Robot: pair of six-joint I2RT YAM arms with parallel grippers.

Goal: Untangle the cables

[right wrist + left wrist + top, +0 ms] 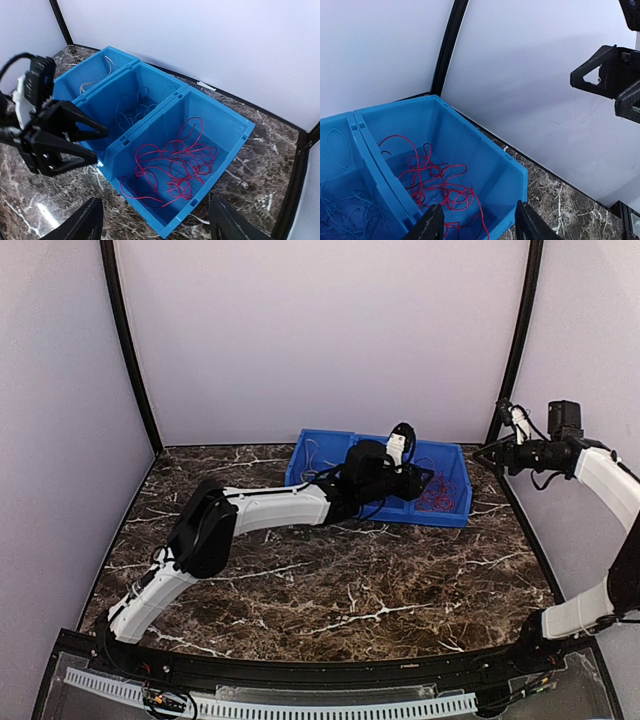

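Marbled desk (330,590) carries a three-part blue bin (222,125), half hidden from above by the left arm (280,505). Red cables (172,162) lie just below the left pincer (479,220), whose jaws are wide. Blue cables (131,111) lie one part over, cut off in its view. Pale wires (95,84) beyond are faint. The right pincer (155,212), also wide, hangs well apart.

**Three bins at the back of your table, a bunch of wires in each**

Your bins (322,436) stand side by side along the far edge of the table (350,585), right of centre. One bunch of cables (175,162) lies in the right-hand bin, another in the middle one and a third in the left one. Your left gripper (422,478) hangs over the row. Your right gripper (484,453) sits well off to the bins' right, raised, beside the frame post (512,365).
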